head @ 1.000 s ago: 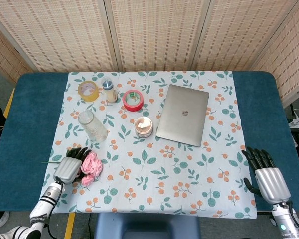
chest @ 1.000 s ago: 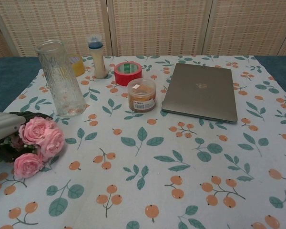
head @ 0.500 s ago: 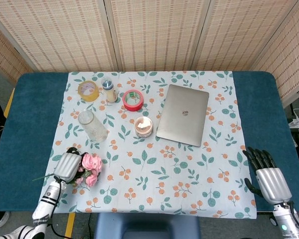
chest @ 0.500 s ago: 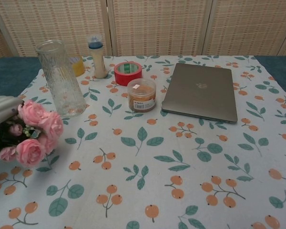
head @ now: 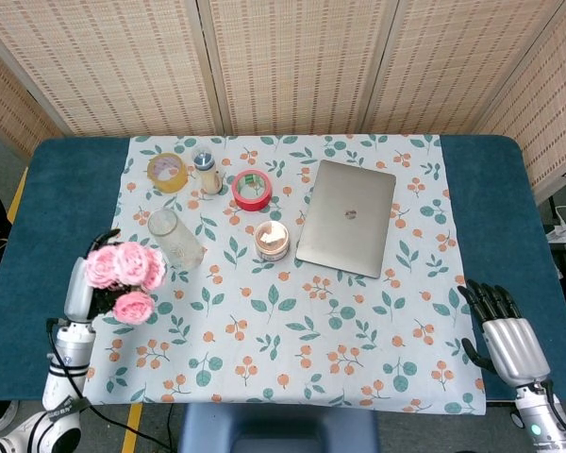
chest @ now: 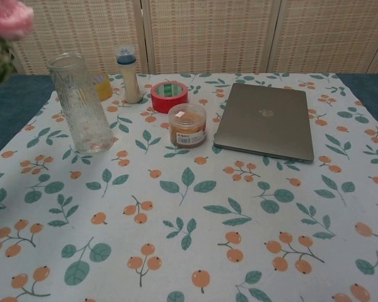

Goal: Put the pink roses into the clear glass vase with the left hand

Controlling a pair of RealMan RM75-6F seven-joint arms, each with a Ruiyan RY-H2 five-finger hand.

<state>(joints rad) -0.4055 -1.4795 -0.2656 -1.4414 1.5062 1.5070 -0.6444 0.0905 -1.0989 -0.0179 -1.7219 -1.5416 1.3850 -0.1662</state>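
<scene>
- Left hand [head: 78, 288], head view: I grip the pink roses [head: 124, 274], fingers closed round the stems below the blooms. The bunch is lifted off the table [head: 38, 189] at the left edge of the floral cloth [head: 292, 349], just left of the clear glass vase [head: 174, 238], blooms near its base but apart from it.
- Chest view: my left hand does not show; only one pink bloom [chest: 9, 17] and some green leaves enter at the top left corner. The vase [chest: 82, 104] stands upright and empty on the cloth.
- Right hand [head: 505, 335], head view only: it rests at the near right corner of the table, fingers spread and holding nothing.
- Other items, both views: a closed laptop [head: 347, 217], a red tape roll [head: 252, 189], a lidded jar [head: 272, 241], a small bottle [head: 205, 172] and a yellow tape roll [head: 167, 172]; the last is largely hidden behind the vase in the chest view.
</scene>
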